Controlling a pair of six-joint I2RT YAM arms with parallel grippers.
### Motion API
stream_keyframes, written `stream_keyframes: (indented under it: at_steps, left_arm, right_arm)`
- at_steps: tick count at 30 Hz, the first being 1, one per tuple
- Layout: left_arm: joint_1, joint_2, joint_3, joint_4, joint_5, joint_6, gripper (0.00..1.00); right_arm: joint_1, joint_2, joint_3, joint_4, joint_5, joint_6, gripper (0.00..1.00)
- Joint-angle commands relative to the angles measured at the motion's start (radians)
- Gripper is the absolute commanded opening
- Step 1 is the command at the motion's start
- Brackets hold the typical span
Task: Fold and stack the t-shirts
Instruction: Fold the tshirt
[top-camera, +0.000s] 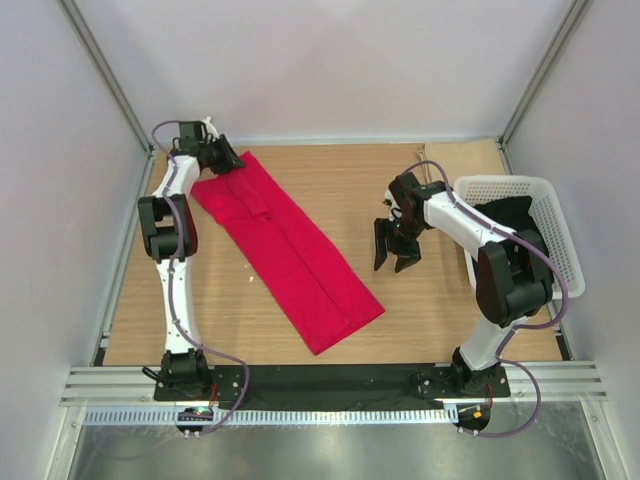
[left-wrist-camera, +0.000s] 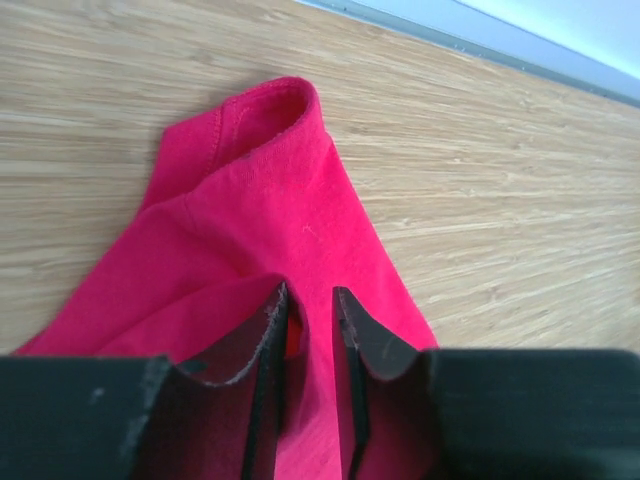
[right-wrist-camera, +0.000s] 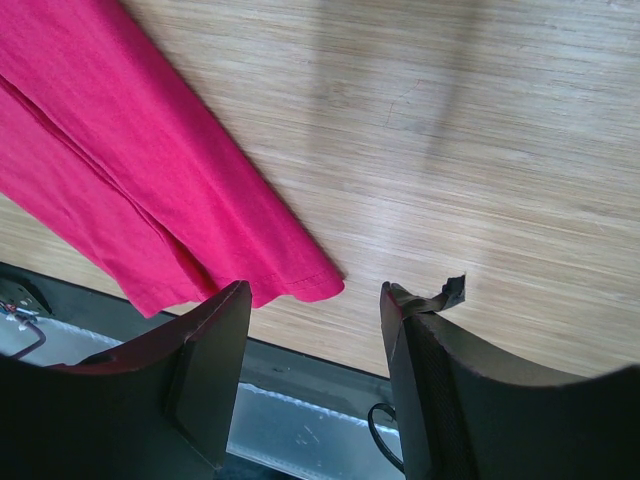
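A crimson red t-shirt (top-camera: 285, 245) lies folded into a long strip, running diagonally from the back left toward the front middle of the table. My left gripper (top-camera: 228, 160) is down on its far left end. In the left wrist view the shirt (left-wrist-camera: 270, 190) fills the foreground, and the left gripper (left-wrist-camera: 310, 295) has its jaws a narrow gap apart, straddling a raised fold of the cloth. My right gripper (top-camera: 397, 258) hangs open above bare wood, right of the shirt. In the right wrist view the right gripper (right-wrist-camera: 315, 295) holds nothing, and the shirt's hem corner (right-wrist-camera: 130, 170) lies to its left.
A white lattice basket (top-camera: 560, 230) stands at the right edge of the table with dark cloth (top-camera: 505, 215) inside. A black strip and metal rail (top-camera: 330, 385) run along the near edge. White walls close in the back and sides.
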Motion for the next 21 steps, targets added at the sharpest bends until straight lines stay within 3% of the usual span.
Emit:
stream_keyframes:
  at_steps: [1,5,10,16,21]
  left_arm:
    - [-0.005,-0.132,0.024,-0.046,-0.054,0.067,0.24]
    - [-0.024,-0.164,0.022,-0.064,-0.112,0.068,0.17]
    - [-0.062,-0.164,0.053,-0.103,-0.26,0.084,0.19]
    - [-0.062,-0.098,0.14,-0.166,-0.284,0.047,0.18]
    - [-0.061,-0.121,0.113,-0.187,-0.365,0.071,0.29]
  right_arm:
    - [0.005,0.006,0.018,-0.006,-0.01,-0.003,0.61]
    - [0.007,0.009,0.015,-0.009,-0.01,-0.009,0.61]
    - [0.007,0.009,0.017,-0.012,-0.008,-0.017,0.61]
    - [0.007,0.001,0.015,-0.018,0.004,-0.023,0.61]
    - [0.007,0.009,0.021,-0.016,0.003,-0.024,0.61]
